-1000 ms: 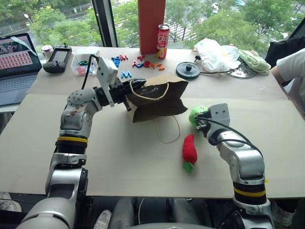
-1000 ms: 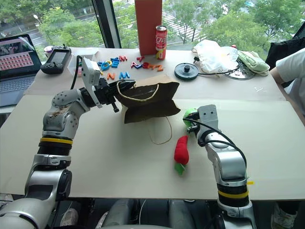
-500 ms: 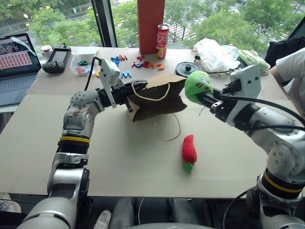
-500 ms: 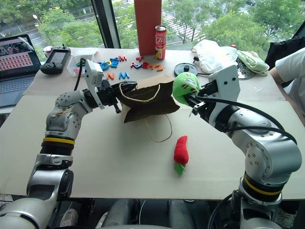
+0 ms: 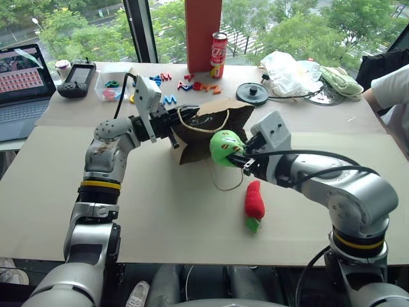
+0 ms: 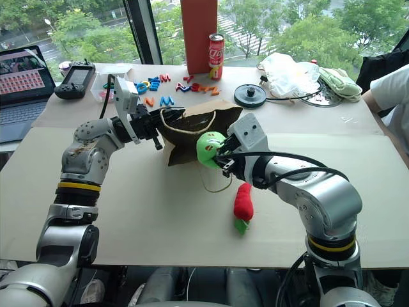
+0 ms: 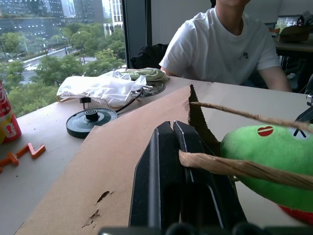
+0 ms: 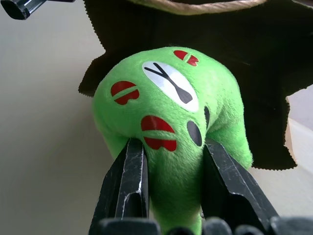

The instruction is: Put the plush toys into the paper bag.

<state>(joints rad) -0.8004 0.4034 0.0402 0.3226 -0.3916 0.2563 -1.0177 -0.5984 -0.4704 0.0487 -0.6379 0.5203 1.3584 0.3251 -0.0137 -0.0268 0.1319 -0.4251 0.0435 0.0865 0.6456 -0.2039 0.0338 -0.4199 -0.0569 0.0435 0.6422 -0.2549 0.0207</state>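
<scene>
Left eye view: a second ago the round bright-green plush toy [image 5: 225,147] was down at the beige counter [image 5: 160,217] in the right tool's grip; half a second ago it was held high beside the bag. Now it hangs at the open mouth of the brown kraft paper bag [image 5: 214,128], pinched by that tool. The left tool [image 5: 181,119] has stayed at the bag's rim, clamped on it. The red chili-shaped plush toy with a green stem [image 5: 254,203] lies where it lay, in front of the bag and apart from it. A thin tan twine handle [image 5: 225,182] loops over the counter between them.

Right eye view: the same arrangement. The bag's mouth gapes dark, and I cannot tell whether anything lies inside.

Left wrist view: the two black fingers [image 7: 161,181] sit pressed together on the brown paper edge, a twine handle crossing them. The green toy is just beside them. A person in a white T-shirt [image 7: 220,41] sits behind the counter.

Right wrist view: the black fingers [image 8: 132,181] squeeze the green toy's lower part; its face has red patches and a white patch marked with black lines. The dark bag opening is right behind it.
</scene>
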